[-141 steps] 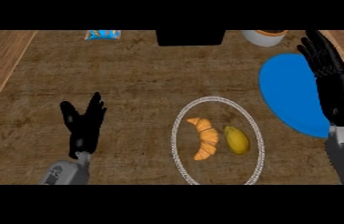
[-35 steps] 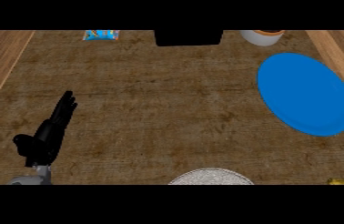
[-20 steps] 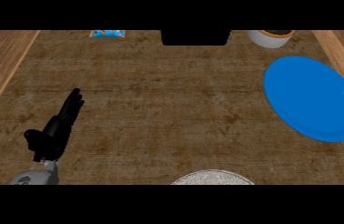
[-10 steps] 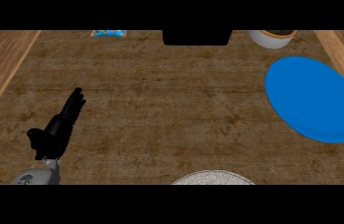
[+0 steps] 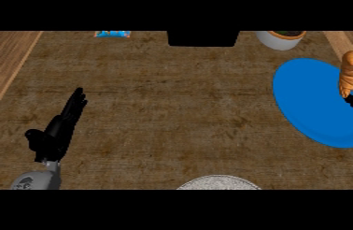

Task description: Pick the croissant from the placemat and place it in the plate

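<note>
- The croissant (image 5: pixel 347 75) is hanging over the blue plate's (image 5: pixel 307 103) right rim, likely for lowering.
- Only a sliver of the right hand (image 5: pixel 350 101) is showing, so its grip is untellable.
- The left hand (image 5: pixel 59 131) is resting open, holding nothing.

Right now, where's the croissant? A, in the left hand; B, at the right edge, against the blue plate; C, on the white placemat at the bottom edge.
B: the croissant shows at the view's right edge, overlapping the blue plate, and the left hand is open with nothing in it.
</note>
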Controlling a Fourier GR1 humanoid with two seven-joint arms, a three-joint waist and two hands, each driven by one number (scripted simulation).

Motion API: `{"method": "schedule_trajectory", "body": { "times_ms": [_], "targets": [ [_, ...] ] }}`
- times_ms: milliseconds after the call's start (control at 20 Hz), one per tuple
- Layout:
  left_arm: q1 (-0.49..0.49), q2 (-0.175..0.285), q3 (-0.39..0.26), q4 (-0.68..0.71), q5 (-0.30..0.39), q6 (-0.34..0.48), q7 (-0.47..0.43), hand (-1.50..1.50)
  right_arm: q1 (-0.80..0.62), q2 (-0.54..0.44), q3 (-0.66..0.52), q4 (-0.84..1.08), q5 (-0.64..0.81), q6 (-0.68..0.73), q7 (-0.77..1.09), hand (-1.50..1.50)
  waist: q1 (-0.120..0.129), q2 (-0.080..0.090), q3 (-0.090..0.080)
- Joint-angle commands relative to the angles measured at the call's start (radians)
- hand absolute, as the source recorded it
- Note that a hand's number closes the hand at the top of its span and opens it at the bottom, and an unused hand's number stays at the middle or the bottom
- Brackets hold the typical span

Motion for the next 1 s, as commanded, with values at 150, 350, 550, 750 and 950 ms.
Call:
{"method": "schedule_trajectory", "body": {
  "times_ms": [150, 350, 550, 750, 950],
  "targets": [
    [0.005, -0.025, 0.002, 0.004, -0.023, 0.013, -0.026, 0.0, -0.192, 0.068, -0.013, 0.183, 0.028, -0.06, 0.132, -1.5, 0.003, 0.001, 0.0],
    [-0.042, -0.011, 0.034, 0.073, -0.004, -0.019, -0.034, 0.0, -0.208, 0.088, -0.061, 0.363, -0.004, -0.056, 0.031, -1.5, 0.002, 0.004, 0.0],
    [0.018, -0.017, 0.014, -0.009, -0.023, -0.005, -0.01, 0.0, -0.237, 0.09, -0.149, 0.376, -0.088, -0.078, -0.001, -1.5, 0.003, 0.002, 0.001],
    [0.036, -0.036, -0.001, 0.006, -0.04, 0.003, -0.034, 0.0, -0.212, 0.105, -0.262, 0.348, -0.22, -0.06, -0.055, -1.5, -0.008, 0.0, 0.001],
    [0.039, -0.014, 0.02, -0.033, -0.017, -0.011, 0.008, 0.0, -0.176, 0.009, -0.378, 0.405, -0.352, 0.117, -0.094, -1.5, -0.009, 0.001, 0.002]
  ]
}}
